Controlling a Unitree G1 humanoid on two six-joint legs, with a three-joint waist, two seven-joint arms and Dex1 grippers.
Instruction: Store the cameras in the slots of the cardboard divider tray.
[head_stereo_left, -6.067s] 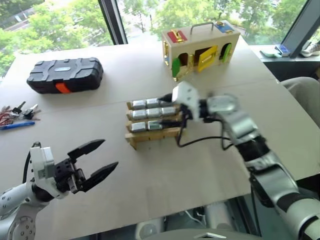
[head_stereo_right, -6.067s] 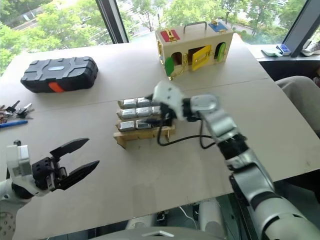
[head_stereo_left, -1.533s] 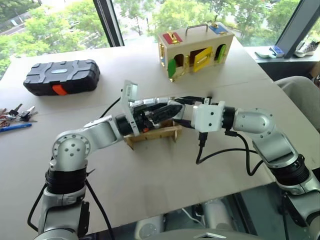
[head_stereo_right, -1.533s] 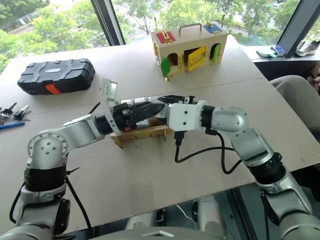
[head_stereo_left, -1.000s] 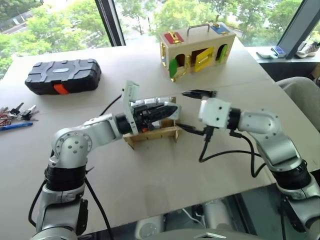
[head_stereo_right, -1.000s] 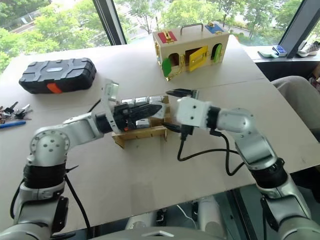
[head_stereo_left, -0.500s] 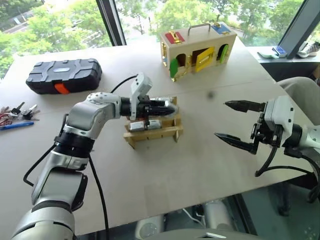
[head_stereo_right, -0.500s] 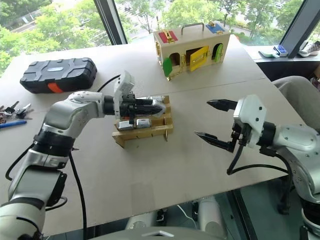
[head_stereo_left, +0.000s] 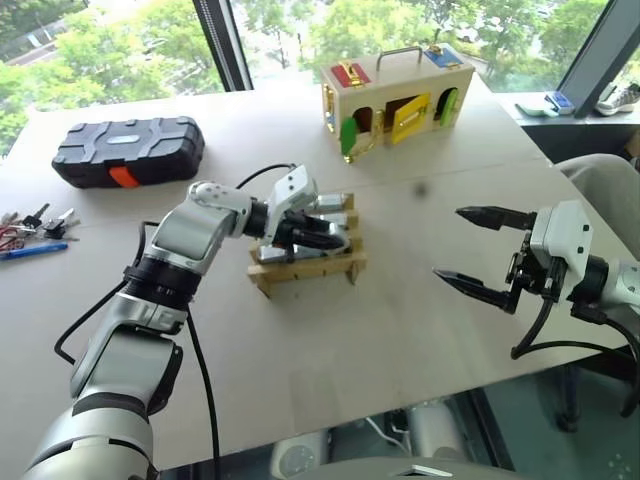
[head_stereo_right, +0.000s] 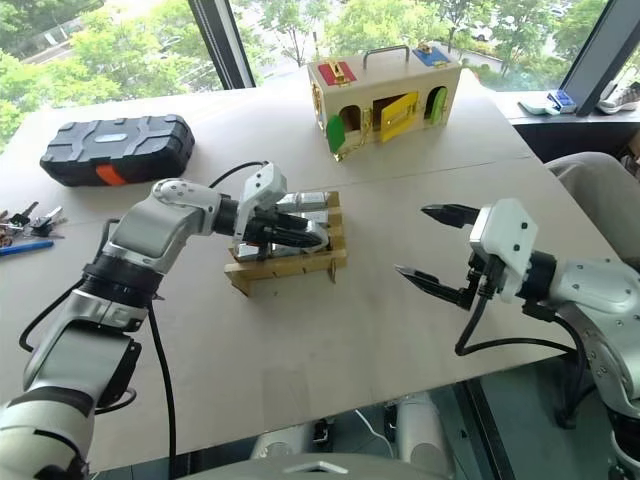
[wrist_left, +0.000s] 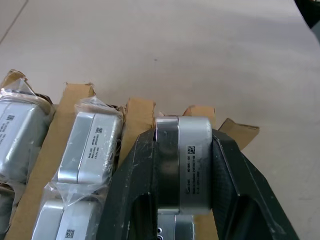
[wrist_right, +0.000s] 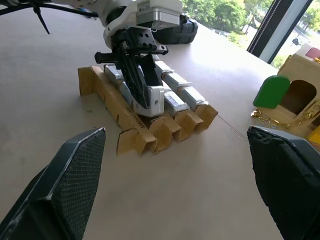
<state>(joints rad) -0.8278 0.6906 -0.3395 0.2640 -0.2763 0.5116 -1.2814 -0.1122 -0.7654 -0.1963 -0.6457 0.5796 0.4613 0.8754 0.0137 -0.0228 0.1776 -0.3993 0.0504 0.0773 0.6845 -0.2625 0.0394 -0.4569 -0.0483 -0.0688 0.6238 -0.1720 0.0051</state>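
reaching down over the cardboard divider tray (head_stereo_left: 300, 268), left hand (wrist_right: 148, 92) clamps a camera (wrist_left: 187, 165).

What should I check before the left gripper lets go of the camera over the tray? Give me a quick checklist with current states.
1. Left gripper shut on the camera: ok, black fingers clamp both its sides.
2. Camera lined up with a slot at the end of the cardboard divider tray: ok by the right wrist view, it sits over the front row.
3. Camera fully seated in the slot: cannot tell, its lower end is hidden by the fingers.
4. Neighbouring cameras in place in their slots: ok.
5. Right gripper open and away from the tray: ok.
6. Wooden box and black case away from the tray: ok.
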